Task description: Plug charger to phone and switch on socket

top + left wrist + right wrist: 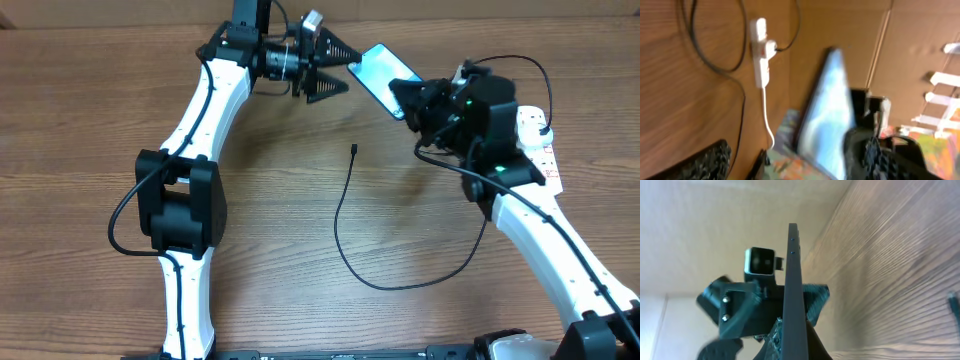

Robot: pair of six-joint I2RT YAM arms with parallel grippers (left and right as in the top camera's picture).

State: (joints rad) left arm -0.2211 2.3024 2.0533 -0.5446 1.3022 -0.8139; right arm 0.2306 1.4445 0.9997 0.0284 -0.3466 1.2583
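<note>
Phone (pixel 380 72) was noted at the far side of the bench (pixel 300 200), lit blue screen facing up and tilted, one end clamped in the right gripper (pixel 412 100). In the right wrist view the phone was seen edge-on as a thin dark slab, with the gripper clenched on its lower end. It appeared raised off the bench surface; contact could not be confirmed.

The free end of the phone was pointed at the left gripper (pixel 345 70), whose jaws were spread wide, one to each side of that end, with nothing grasped. Whether the fingers touched the phone could not be told.

Charger cable (pixel 345 250) was observed lying loose on the bench in a long curve, its connector tip (pixel 354 150) near the phone but apart from it, unplugged. The far run of the cable was hidden under the right arm.

Power strip (pixel 538 145) was recorded at the right edge of the bench, partly covered by the right arm. In the left wrist view its white cord (pixel 766 115) was seen trailing away; switch position was too blurred to read.
</note>
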